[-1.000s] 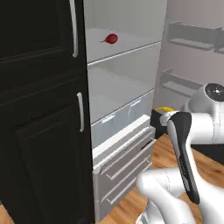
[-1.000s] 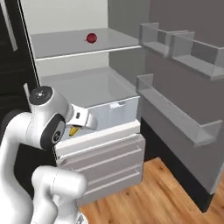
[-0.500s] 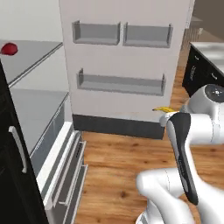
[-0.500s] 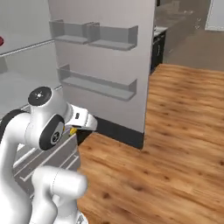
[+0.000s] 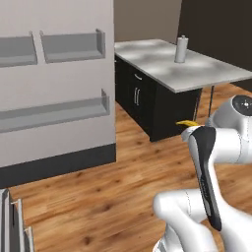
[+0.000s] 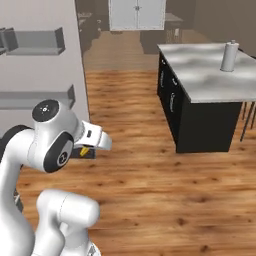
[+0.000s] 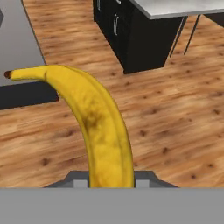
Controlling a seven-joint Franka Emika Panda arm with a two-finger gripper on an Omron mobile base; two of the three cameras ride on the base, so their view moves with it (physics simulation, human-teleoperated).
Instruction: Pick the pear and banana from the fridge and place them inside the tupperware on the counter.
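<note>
My gripper (image 7: 111,180) is shut on the banana (image 7: 98,127), a curved yellow fruit with a dark tip that rises up the hand view. Its tip also pokes out beside the arm as the banana (image 5: 187,123) and, on the other side, the banana (image 6: 84,151). The fridge's open door (image 5: 54,98) with grey shelves stands at the left, and its lower drawers (image 5: 10,226) edge in at the bottom left. Ahead to the right stands the marbled counter (image 5: 197,69) over black cabinets. The pear and the tupperware are out of view.
A white roll (image 6: 229,56) stands upright on the counter's far part. Wooden floor (image 6: 150,165) stretches open between the fridge door and the counter. Dark thin legs (image 5: 212,98) support the counter's overhang. White cabinets (image 6: 136,14) stand far back.
The whole picture has swung from the fridge's inside, past its door, to the counter, so the camera has turned. The banana stays in my gripper.
</note>
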